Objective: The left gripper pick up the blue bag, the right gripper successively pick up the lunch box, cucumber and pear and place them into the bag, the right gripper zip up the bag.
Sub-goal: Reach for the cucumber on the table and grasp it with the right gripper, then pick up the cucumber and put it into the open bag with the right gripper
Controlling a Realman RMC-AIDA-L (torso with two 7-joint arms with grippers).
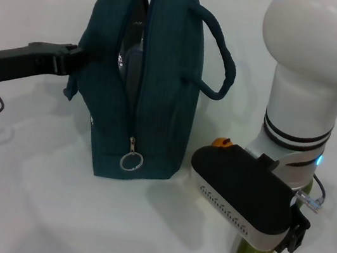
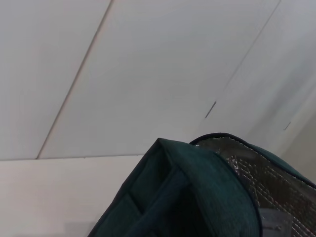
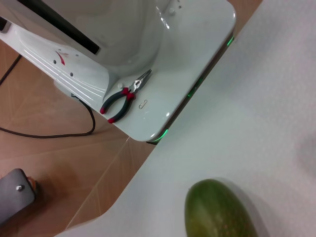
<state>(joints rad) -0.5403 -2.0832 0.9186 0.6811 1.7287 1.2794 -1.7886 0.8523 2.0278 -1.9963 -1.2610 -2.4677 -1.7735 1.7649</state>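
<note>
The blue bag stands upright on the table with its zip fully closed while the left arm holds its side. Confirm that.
Not quite. The blue bag does stand upright with the left gripper at its side, but its zip is open: the head view shows the top gaping, and the left wrist view shows the silver lining inside.

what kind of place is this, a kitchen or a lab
Likely a robot lab or test room: a plain white table, pliers lying on the robot's white base, and loose cables on a bare floor.

My blue bag is matt woven cloth, lined inside with crinkled silver foil, its zip ending in a shiny metal ring pull. The cucumber has smooth, waxy skin; the table is finely textured white.
</note>
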